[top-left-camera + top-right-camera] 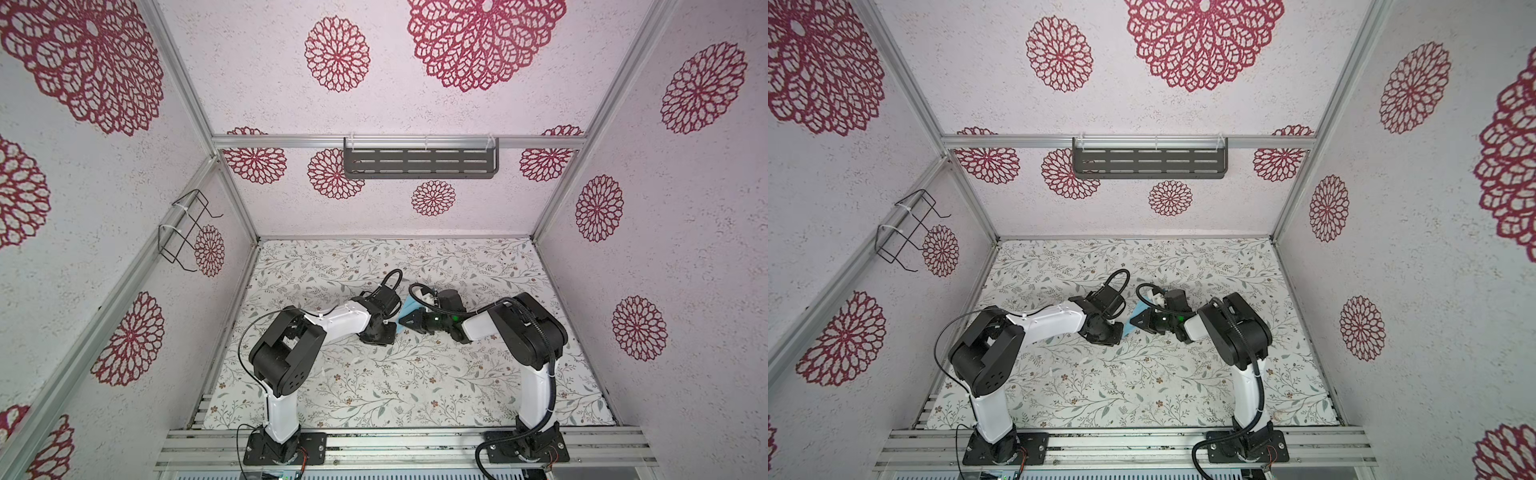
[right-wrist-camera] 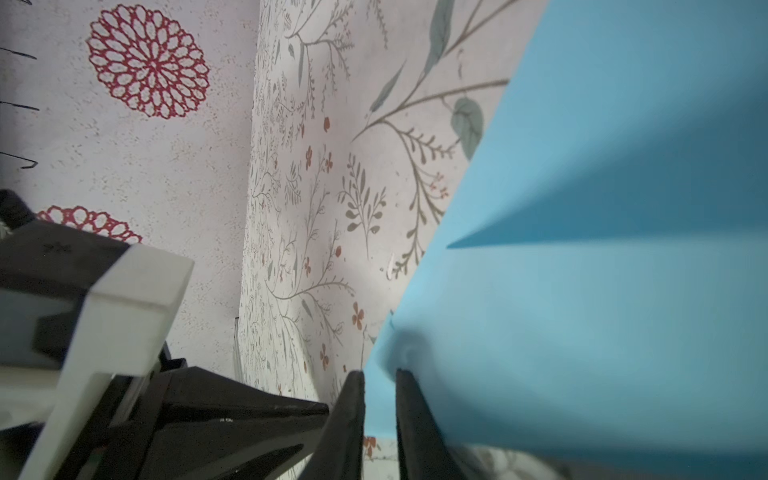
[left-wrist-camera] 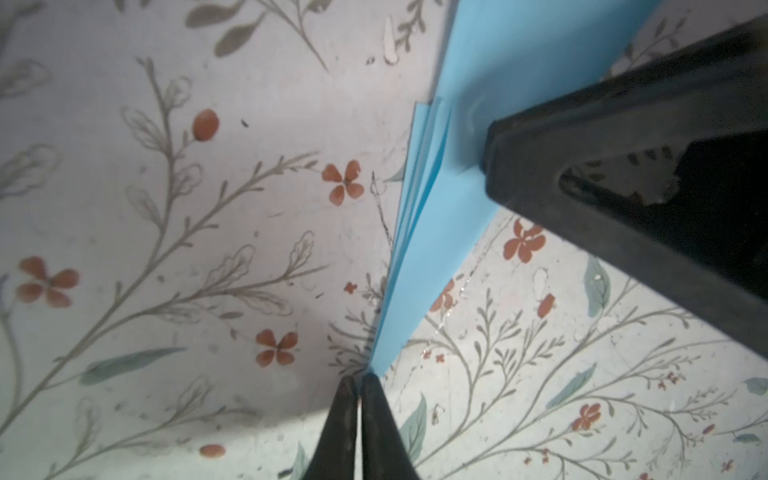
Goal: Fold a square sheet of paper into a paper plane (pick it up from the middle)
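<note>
Light-blue paper, folded into a narrow, layered paper plane (image 3: pixel 432 232) with a pointed tip, is held edge-up between the two arms. In both top views it is seen near the middle of the floral table mat (image 1: pixel 374 395), only partly visible (image 1: pixel 410 308) between the black wrists. Its pointed tip is pinched by the left gripper (image 3: pixel 359 384), whose jaws are pressed almost together. Further along, the paper's body (image 2: pixel 582 311) is clamped by the right gripper (image 2: pixel 380 399), its jaws set slightly apart with the sheet between them. Whether the paper touches the mat cannot be told.
</note>
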